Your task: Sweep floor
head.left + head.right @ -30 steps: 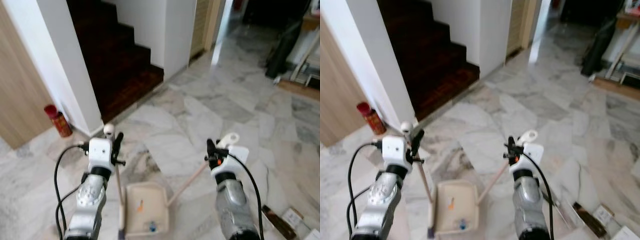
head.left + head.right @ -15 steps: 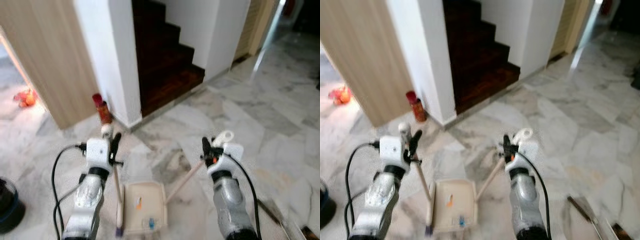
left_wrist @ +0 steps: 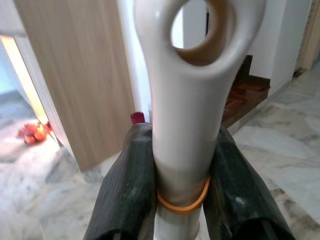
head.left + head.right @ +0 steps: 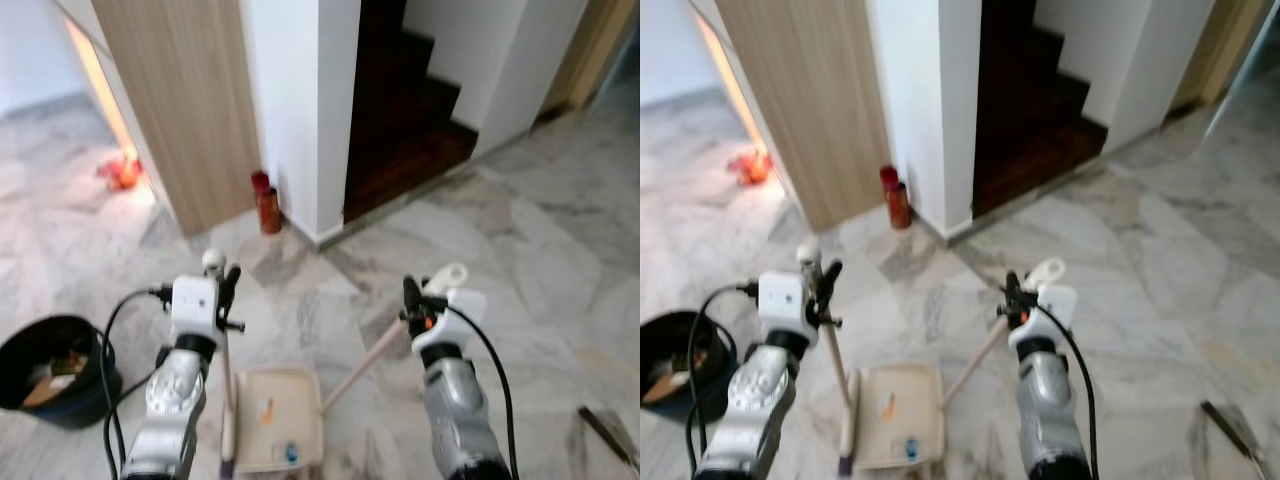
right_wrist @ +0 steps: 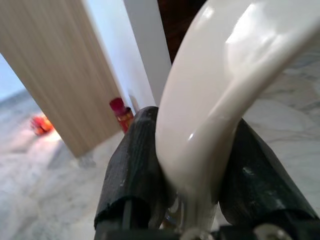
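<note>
Black bin [image 4: 50, 370] far left on marble floor [image 4: 540, 250], some stuff inside. Left gripper [image 3: 182, 190] clamped on broom handle [image 3: 192, 100], broom upright just beside dustpan's left edge. Dustpan [image 4: 272, 425] low between arms, few bits in it. Right gripper [image 5: 192, 165] clenched on dustpan handle [image 5: 225, 90]. Red can [image 4: 266, 202] by wall corner, dark stairs [image 4: 400, 120] beyond.

Cream dustpan [image 4: 275, 430] carries an orange scrap and something bluish, too blurred to name. Cream broom handle [image 3: 192, 115] wears an orange band between black fingers [image 3: 127, 200]. Floor [image 4: 560, 260] is grey-veined white marble, stairs [image 4: 405, 130] dark brown, panel [image 4: 190, 100] pale wood-grain, can [image 4: 266, 205] red, bin [image 4: 50, 370] black.
</note>
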Controlling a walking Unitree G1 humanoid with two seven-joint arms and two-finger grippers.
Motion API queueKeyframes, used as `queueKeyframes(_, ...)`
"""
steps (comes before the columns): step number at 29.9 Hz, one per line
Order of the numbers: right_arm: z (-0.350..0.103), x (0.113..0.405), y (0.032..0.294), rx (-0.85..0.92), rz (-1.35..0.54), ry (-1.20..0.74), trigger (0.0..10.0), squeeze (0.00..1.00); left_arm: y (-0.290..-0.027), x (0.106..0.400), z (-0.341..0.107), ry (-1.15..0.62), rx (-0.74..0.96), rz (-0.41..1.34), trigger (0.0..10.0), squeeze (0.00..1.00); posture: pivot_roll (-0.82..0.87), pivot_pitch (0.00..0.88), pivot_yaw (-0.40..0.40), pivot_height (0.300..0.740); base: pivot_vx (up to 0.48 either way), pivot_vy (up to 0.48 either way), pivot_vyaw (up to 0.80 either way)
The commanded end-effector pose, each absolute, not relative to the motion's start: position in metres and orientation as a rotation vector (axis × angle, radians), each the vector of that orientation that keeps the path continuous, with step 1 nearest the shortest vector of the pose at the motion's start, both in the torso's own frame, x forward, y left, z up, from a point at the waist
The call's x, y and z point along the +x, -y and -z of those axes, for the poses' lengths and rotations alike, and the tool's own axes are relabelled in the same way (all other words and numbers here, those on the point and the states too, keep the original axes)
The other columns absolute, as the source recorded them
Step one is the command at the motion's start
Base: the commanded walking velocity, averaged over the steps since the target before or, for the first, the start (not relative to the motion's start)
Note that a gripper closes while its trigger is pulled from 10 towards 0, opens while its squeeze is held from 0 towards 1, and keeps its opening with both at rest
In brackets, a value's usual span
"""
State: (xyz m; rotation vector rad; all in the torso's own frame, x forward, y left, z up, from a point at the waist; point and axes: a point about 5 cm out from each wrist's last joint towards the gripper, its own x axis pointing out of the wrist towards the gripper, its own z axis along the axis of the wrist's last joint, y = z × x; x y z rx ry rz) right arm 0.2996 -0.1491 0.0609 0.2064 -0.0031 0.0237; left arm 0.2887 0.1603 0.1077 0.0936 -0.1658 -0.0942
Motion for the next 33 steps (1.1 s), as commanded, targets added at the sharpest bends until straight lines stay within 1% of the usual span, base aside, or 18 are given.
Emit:
queueKeyframes(1, -0.0752, 0.3074, 0.1378, 0.233, -0.054, 0.061, 10.0, 0.0, -0.1643, 0.2897, -0.1171, 0.207, 0.086, 0.085, 10.0, 0.0, 0.13, 0.018, 0.001, 0.74, 0.0, 0.364, 0.0)
queueKeyframes(12, -0.0752, 0.3075, 0.1371, 0.226, -0.057, 0.061, 10.0, 0.0, -0.1644, 0.2899, -0.1173, 0.207, 0.089, 0.084, 10.0, 0.0, 0.14, 0.017, 0.002, 0.74, 0.0, 0.357, 0.0)
queueKeyframes(26, -0.0746, 0.3076, 0.1346, 0.225, -0.068, 0.057, 10.0, 0.0, -0.1645, 0.2904, -0.1176, 0.208, 0.091, 0.086, 10.0, 0.0, 0.14, 0.01, 0.004, 0.74, 0.0, 0.34, 0.78)
queueKeyframes(33, -0.0735, 0.3074, 0.1341, 0.228, -0.074, 0.051, 10.0, 0.0, -0.164, 0.2906, -0.1176, 0.209, 0.089, 0.089, 10.0, 0.0, 0.14, 0.004, 0.004, 0.74, 0.0, 0.303, 0.06)
